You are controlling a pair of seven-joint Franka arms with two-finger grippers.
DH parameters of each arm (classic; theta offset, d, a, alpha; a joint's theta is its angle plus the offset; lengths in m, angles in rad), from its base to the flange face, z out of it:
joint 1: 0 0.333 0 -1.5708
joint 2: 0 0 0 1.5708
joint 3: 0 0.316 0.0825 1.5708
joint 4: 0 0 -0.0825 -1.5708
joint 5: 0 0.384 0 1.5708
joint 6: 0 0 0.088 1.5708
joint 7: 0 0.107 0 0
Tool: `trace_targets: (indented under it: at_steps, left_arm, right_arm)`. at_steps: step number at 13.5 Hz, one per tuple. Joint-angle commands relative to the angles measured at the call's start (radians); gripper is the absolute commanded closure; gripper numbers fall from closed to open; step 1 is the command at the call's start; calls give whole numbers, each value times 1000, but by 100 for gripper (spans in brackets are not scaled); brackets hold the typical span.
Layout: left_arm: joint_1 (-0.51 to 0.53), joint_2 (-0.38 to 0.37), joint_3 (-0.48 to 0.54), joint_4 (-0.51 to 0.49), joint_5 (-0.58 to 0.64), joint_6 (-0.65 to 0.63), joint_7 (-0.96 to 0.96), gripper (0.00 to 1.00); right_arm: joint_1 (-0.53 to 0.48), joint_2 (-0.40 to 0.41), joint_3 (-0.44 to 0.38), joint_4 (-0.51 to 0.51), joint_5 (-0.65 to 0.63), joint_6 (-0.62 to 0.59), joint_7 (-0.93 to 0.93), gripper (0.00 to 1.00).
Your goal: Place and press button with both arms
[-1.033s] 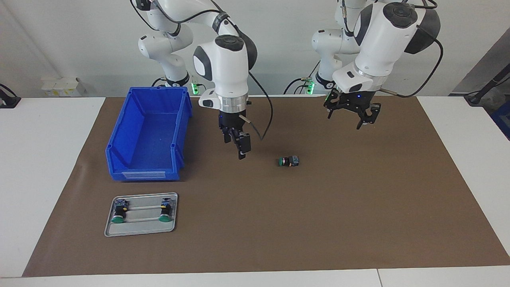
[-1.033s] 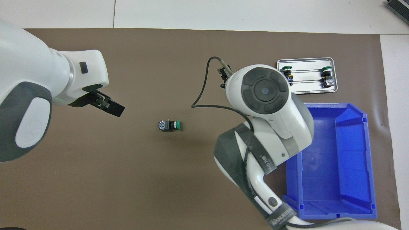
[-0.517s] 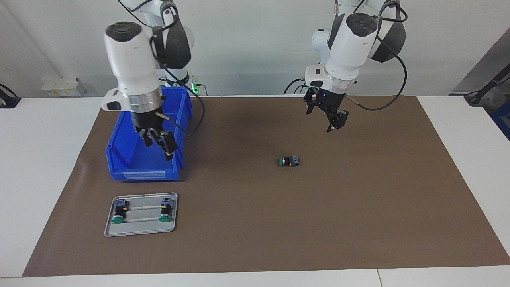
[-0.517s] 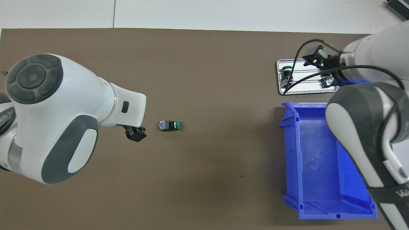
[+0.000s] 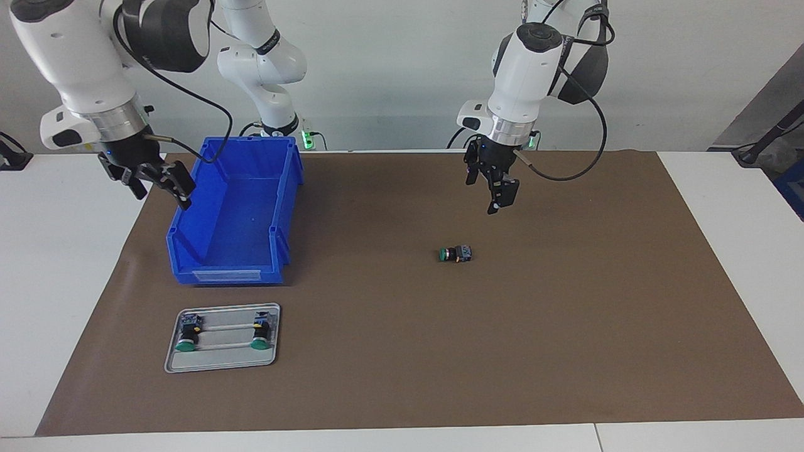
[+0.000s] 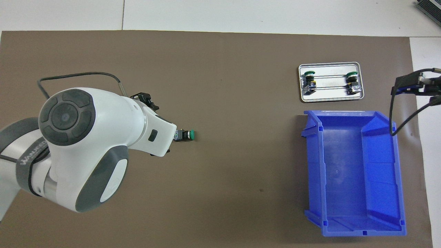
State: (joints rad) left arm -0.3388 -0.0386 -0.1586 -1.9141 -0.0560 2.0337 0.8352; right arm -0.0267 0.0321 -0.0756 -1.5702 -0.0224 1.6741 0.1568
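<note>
A brown mat (image 5: 565, 326) covered the white bench (image 5: 56, 263). On the mat lay a button (image 5: 456, 253), a blue bin (image 5: 235, 213), and a metal tray (image 5: 221, 358) farther from the robots.

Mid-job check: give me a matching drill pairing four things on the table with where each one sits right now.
Things:
1. loose button
2. two other buttons
3. left gripper
4. right gripper

Places:
A. on the metal tray
B. up beside the blue bin, at the mat's edge
C. lying on its side on the brown mat
D. raised over the mat near the loose button

Pairs: 1-C, 2-A, 3-D, 4-B
</note>
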Motion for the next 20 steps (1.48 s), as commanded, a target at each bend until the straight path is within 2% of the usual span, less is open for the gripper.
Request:
trace_targets:
  at_steps: [1, 2, 4, 6, 10, 15, 20]
  left_arm:
    - [-40, -34, 17, -88, -10, 42, 41, 20]
    - [-55, -34, 19, -110, -10, 48, 41, 19]
    - [-58, -40, 19, -114, -10, 37, 38, 3]
    - [-71, -38, 19, -112, -10, 52, 36, 1]
    - [-71, -38, 19, -114, -10, 52, 45, 0]
    - [-83, 11, 17, -118, -10, 94, 45, 0]
    - [-91, 62, 17, -143, -10, 178, 50, 0]
  right_arm:
    - [-4, 3, 11, 102, -5, -147, -79, 0]
    - [2, -4, 8, 81, -8, -146, -73, 0]
    - [-10, -56, 5, -12, -4, -134, -74, 0]
    - [7, -69, 16, -53, -4, -68, -65, 0]
    - [80, -78, 19, -53, -8, -77, -17, 0]
    - [60, -72, 3, -18, -25, -132, -132, 0]
    - [62, -72, 7, -30, -21, -123, -129, 0]
